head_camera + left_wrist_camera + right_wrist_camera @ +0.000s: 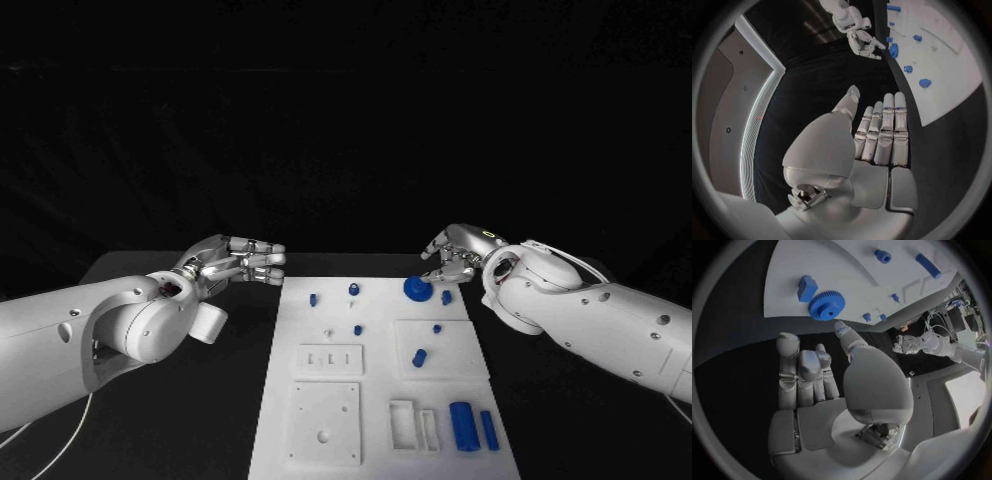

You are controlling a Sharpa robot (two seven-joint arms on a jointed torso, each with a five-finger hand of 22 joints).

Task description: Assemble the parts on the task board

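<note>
The white task board (325, 395) lies in the middle of the black table. A blue gear (417, 288) sits at its far right corner, with a small blue block (446, 297) beside it. My right hand (454, 255) hovers just beyond the gear with nothing in it. The right wrist view shows its fingertips (787, 341) a short way from the gear (826, 305), not touching. My left hand (238, 260) is off the board's far left corner, fingers straight and side by side (886, 130), holding nothing. Small blue pegs (353, 289) stand on the board's far part.
A thick blue cylinder (462, 425) and a slimmer one (489, 430) lie at the board's near right. White raised plates (325, 420) and a slotted block (411, 425) sit at the near end. Bare black table flanks the board on both sides.
</note>
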